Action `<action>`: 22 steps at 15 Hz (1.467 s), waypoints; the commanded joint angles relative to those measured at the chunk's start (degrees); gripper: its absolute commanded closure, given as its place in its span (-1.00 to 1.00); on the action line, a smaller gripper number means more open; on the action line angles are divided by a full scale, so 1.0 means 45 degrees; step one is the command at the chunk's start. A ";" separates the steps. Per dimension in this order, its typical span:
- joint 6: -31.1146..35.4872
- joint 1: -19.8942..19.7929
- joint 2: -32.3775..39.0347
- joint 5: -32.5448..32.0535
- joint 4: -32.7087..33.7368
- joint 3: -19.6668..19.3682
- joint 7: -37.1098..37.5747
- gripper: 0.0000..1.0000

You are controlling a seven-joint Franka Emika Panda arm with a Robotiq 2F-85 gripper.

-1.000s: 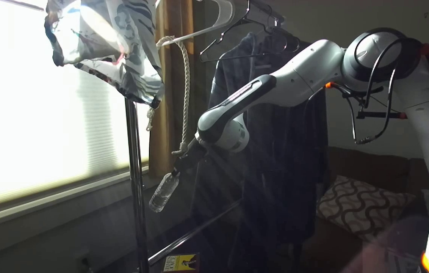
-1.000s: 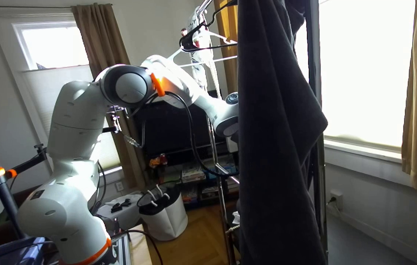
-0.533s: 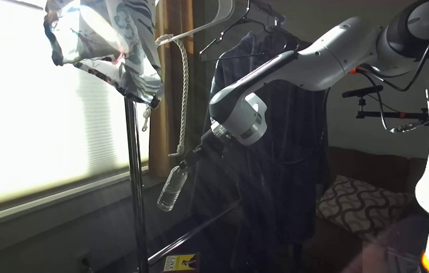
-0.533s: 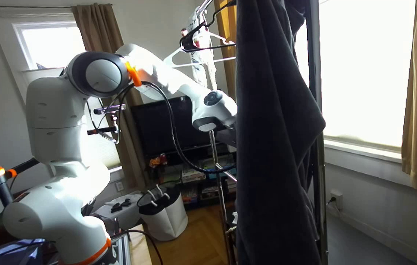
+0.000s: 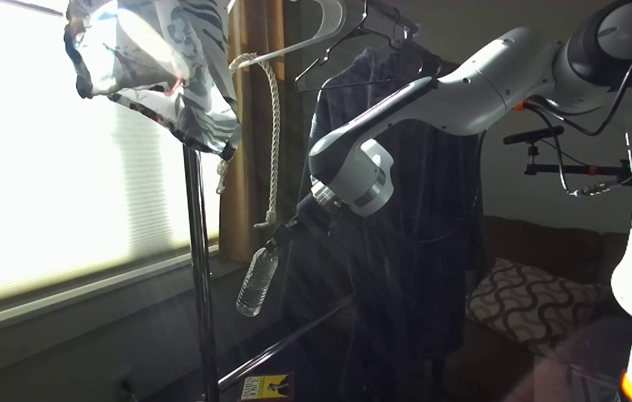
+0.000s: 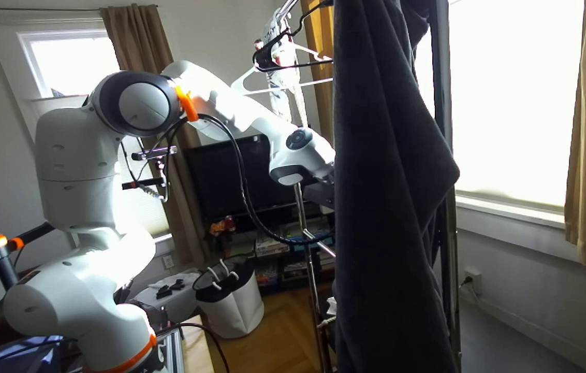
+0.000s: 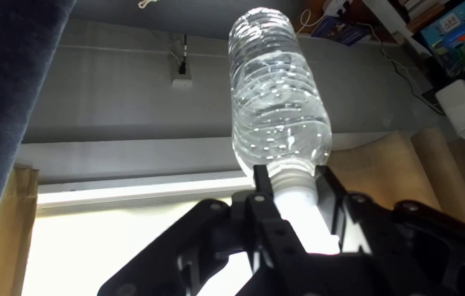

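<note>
A clear ribbed plastic bottle [image 7: 277, 94] hangs in the air, its neck and white cap end pinched between the two black fingers of my gripper [image 7: 291, 173]. In an exterior view the bottle [image 5: 258, 282] slants, with its base down and to the left of the gripper [image 5: 271, 244]. Just above and left of the fingers in that view hangs the lower end of a pale rope [image 5: 274, 145], looped over a white hanger [image 5: 299, 47]; I cannot tell how far apart they are in depth. The dark robe [image 6: 391, 197] hides the gripper and bottle in an exterior view.
A metal rack post [image 5: 199, 268] and lower bar [image 5: 288, 343] stand near the bottle. A patterned garment [image 5: 182, 84] and a black hanger [image 5: 360, 56] hang above. The robe [image 7: 6, 82] fills the wrist view's left edge. A book [image 5: 266, 386] lies low down.
The arm has drawn back toward its base, carrying the bottle rightward in an exterior view, away from the rope's end. In the last half second it has barely moved. The grip has stayed.
</note>
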 commanded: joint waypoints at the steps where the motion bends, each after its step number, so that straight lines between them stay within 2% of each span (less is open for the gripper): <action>1: -0.0361 -0.0209 -0.0003 -0.0219 0.0053 0.0243 -0.0748 0.84; 3: -0.1534 -0.0718 -0.0656 -0.0591 -0.0092 0.0386 -0.1859 0.84; 6: -0.3784 -0.1315 -0.2541 -0.0988 -0.0462 0.0241 -0.2637 0.84; 8: -0.5509 -0.1863 -0.3881 -0.0839 -0.0523 0.0336 -0.3404 0.84; 10: -0.6964 -0.2018 -0.5116 -0.0531 -0.0636 0.0079 -0.4408 0.84; 11: -0.7712 0.0271 -0.5774 -0.0350 -0.0665 -0.2429 -0.4984 0.84; 12: -0.8245 0.0586 -0.6344 -0.0406 -0.0879 -0.2932 -0.5485 0.84; 16: -0.9807 0.3146 -0.8772 -0.1713 -0.2094 -0.6695 -0.7140 0.84; 19: -0.9046 0.5295 -1.0042 -0.3538 -0.3235 -0.9520 -0.8022 0.84; 20: -0.9080 0.5829 -0.8627 -0.3680 -0.2111 -0.9577 -0.6762 0.37; 22: -0.9063 0.6374 -0.9434 -0.4190 -0.2715 -1.0551 -0.7127 0.37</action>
